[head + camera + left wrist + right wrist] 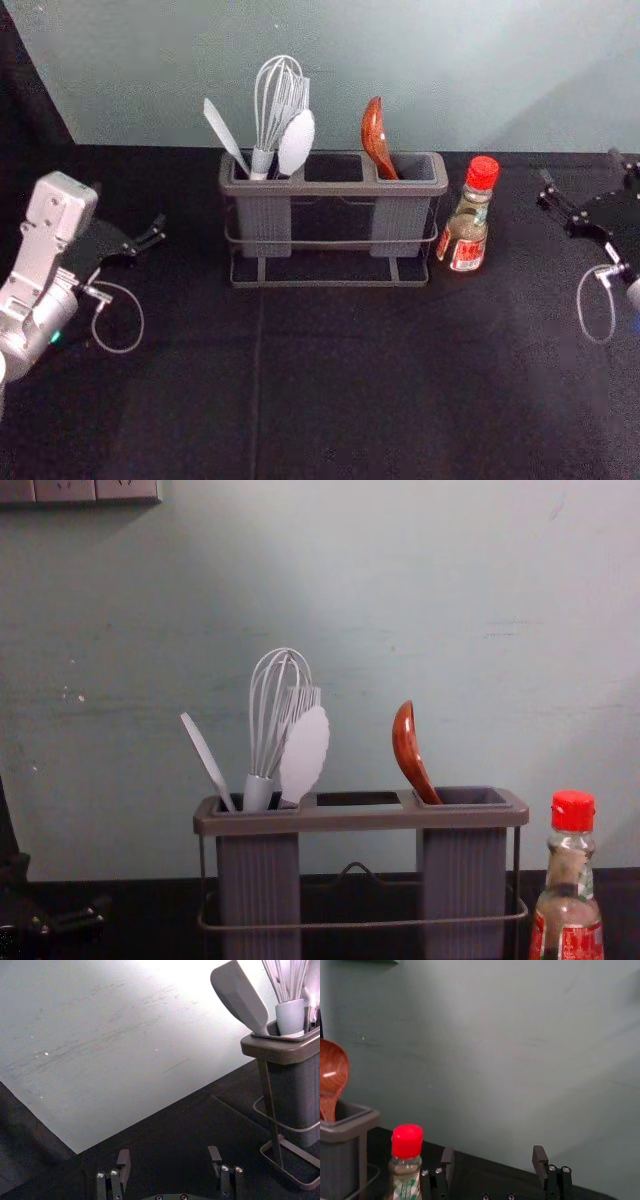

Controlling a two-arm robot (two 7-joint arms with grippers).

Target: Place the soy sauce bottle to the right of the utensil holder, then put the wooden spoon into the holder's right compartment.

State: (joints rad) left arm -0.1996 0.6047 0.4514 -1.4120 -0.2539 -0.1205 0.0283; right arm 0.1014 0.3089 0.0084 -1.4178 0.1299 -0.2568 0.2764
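Note:
In the head view my left gripper (130, 212) is open, left of the utensil holder (338, 188); the left wrist view shows this gripper (169, 1155) with nothing between its fingers. My right gripper (580, 168), open and empty, is right of the soy sauce bottle (468, 222); it appears in the right wrist view too (493, 1155). The red-capped bottle stands upright beside the holder's right end. The wooden spoon (409, 748) leans in the holder's right compartment, bowl up, its lower end hidden inside.
A whisk (268, 720), a white spatula (207, 758) and a white scalloped utensil (305, 750) stand in the left compartment. Behind the black-covered table (350, 390) rises a pale wall, with sockets (95, 490) at its upper left.

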